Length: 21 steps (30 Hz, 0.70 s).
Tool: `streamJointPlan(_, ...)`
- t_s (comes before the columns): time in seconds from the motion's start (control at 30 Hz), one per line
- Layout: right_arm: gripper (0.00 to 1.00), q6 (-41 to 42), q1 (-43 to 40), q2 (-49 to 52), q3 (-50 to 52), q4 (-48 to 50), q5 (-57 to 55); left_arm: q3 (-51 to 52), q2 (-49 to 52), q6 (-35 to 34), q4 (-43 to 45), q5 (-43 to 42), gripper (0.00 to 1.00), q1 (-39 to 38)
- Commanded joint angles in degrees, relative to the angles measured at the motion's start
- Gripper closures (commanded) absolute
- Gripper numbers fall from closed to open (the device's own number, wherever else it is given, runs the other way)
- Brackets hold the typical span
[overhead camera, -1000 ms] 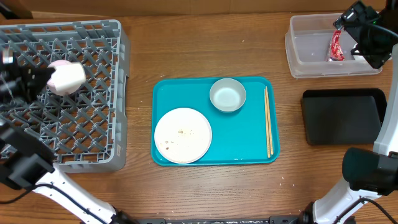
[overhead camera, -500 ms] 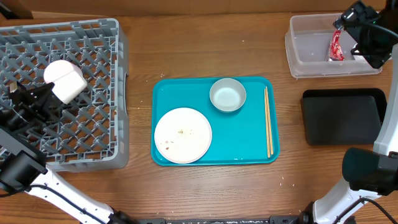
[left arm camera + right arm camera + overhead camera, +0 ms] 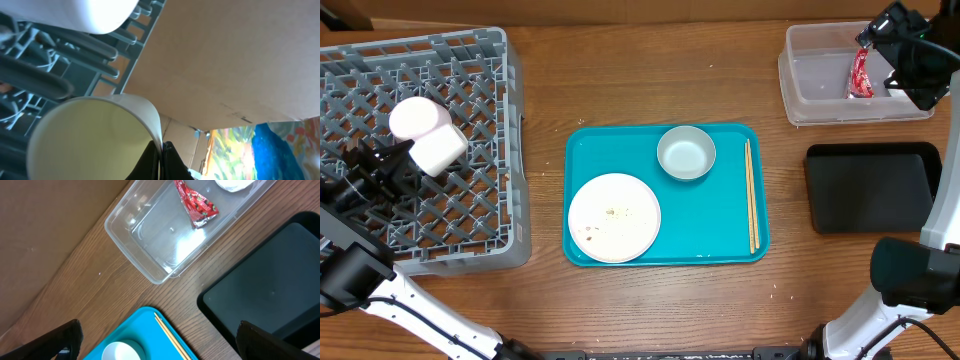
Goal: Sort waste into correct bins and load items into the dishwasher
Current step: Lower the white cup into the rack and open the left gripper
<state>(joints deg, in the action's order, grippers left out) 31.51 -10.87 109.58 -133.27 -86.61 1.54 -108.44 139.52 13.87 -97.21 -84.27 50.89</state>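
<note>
Wooden table (image 3: pixel 620 70); over rack (image 3: pixel 470 60), cup (image 3: pixel 90 135) rim clamped in left pincer (image 3: pixel 161 152).

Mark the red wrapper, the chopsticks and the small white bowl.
red wrapper (image 3: pixel 196 204): right wrist view, middle of the crumple.
chopsticks (image 3: pixel 751 195): overhead view, mid-length of the pair.
small white bowl (image 3: pixel 686 154): overhead view, bare inside bottom.

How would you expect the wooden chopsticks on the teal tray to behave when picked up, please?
The chopsticks look thin and stiff, so they should lift without bending and probably weigh little. Lying flat on the smooth teal tray, they may slide and be hard to get under. Side by side, they could roll or separate if nudged.
</note>
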Motion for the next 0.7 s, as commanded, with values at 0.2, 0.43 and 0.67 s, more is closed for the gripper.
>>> streamJointPlan(0.2,0.00,0.24,-0.13,-0.04,-0.50,0.13,0.04,1.40,0.83,-0.70,0.42,5.44,0.70,0.63)
streamJointPlan(0.43,0.00,0.24,-0.13,-0.04,-0.50,0.15,0.04,-1.55,0.55,-1.75,0.31,10.32,0.53,0.61)
streamJointPlan(0.67,0.00,0.24,-0.13,-0.04,-0.50,0.15,0.04,-11.32,-2.10,-11.23,0.33,21.42,0.54,0.57)
